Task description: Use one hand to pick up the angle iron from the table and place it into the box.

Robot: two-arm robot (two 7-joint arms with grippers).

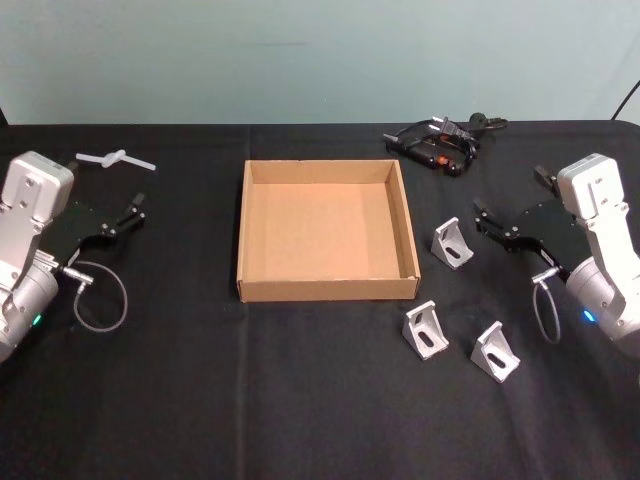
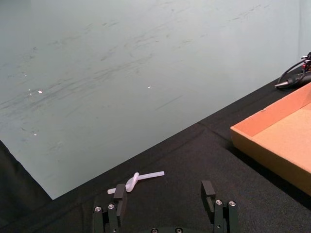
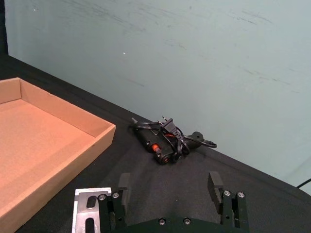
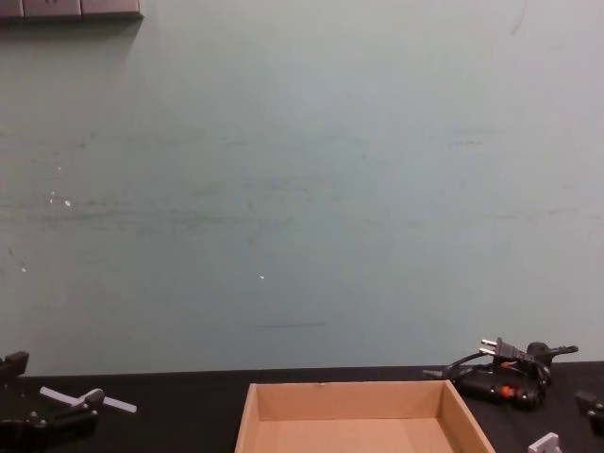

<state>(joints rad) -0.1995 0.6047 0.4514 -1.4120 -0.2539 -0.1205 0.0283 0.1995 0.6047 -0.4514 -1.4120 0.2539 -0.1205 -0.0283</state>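
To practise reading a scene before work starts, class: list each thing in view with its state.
Shallow brown cardboard box: empty, top open.
Three silver metal angle irons: on the black table, outside the box, none gripped.
Black two-fingered left tool: open, holding nothing.
Black two-fingered right tool: open, holding nothing.
Black corded device: unplugged, lying on the table.

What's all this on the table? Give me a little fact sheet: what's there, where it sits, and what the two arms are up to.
box: brown cardboard, mid-table, empty
angle irons: three silver ones, all right of the box: far angle iron, middle angle iron, near angle iron
left gripper: open, holding nothing, left of the box
right gripper: open, holding nothing, just right of the far angle iron
extras: black corded tool behind the box's right corner; white plastic piece far left
progress: nothing in the box yet
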